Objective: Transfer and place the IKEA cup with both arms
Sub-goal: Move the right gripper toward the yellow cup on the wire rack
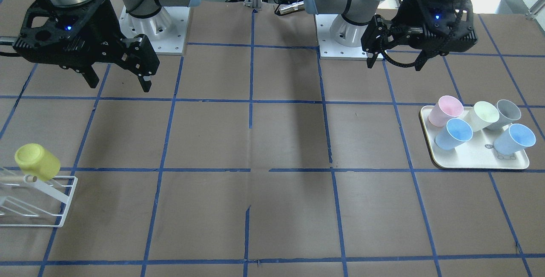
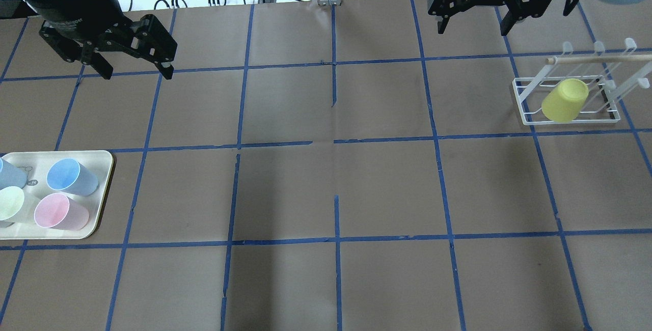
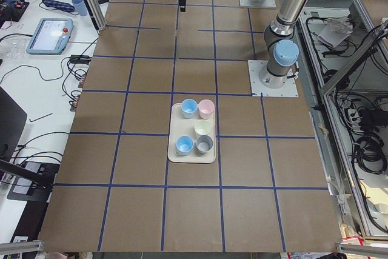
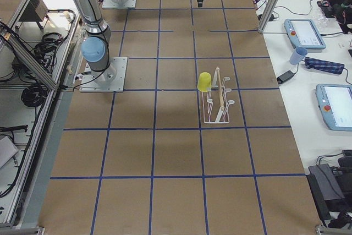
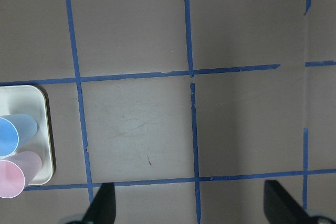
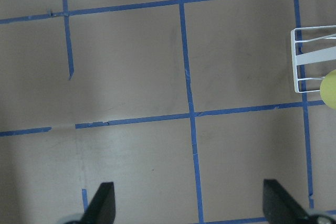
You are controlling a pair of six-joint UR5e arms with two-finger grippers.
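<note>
Yellow plastic, count one: the IKEA cup (image 2: pixel 565 99), tipped base-up over a peg of the single white wire rack (image 1: pixel 49 190); rack stands on the brown table (image 2: pixel 336 193) at my right-hand end; one wooden rod (image 2: pixel 596 59) runs along the rack's top.

Pastel cups, count five, all on one cream tray (image 1: pixel 481 166) at my left-hand end: one pink cup (image 1: pixel 445 111); two light blue cups (image 1: pixel 454 134); one pale cream-yellow cup (image 1: pixel 483 115); one grey cup (image 1: pixel 506 113).

Grippers, count two; my right gripper (image 2: pixel 472 25) hangs above the table with fingers spread and nothing between them; the IKEA cup lies well apart from it, lower down and off to its outer side; in the right wrist view only a sliver of yellow shows at the right edge, beside a corner of the rack.

My left gripper (image 2: pixel 137 72) is likewise spread and empty, raised near the tray end; nearly the whole table lies between it and the IKEA cup.
</note>
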